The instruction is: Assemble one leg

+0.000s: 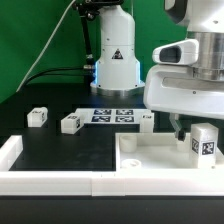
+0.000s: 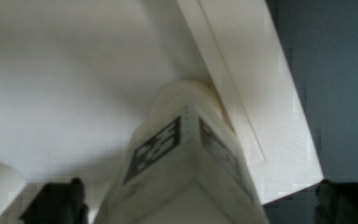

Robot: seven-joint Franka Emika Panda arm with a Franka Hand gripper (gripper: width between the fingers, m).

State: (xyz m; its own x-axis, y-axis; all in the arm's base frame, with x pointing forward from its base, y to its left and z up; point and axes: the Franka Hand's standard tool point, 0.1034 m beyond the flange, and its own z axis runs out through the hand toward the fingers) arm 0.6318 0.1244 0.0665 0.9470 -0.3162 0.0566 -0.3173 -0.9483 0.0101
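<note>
My gripper (image 1: 194, 133) hangs over the right end of the wide white panel (image 1: 150, 158) and is open around a leg (image 1: 205, 144), a small white upright post with a black-and-white tag on its side. The leg's lower end is at the panel's near right part. In the wrist view the leg (image 2: 185, 150) stands between my dark fingers (image 2: 59, 203), with the panel (image 2: 87, 70) behind it. Three more legs lie loose on the black table: one at the exterior view's left (image 1: 38, 117), one beside it (image 1: 70, 122), and one by the panel's back edge (image 1: 147, 118).
The marker board (image 1: 112, 115) lies flat in front of the robot's base (image 1: 115, 65). A low white L-shaped wall (image 1: 14, 152) runs along the table's left and front edges. Cables hang at the back left.
</note>
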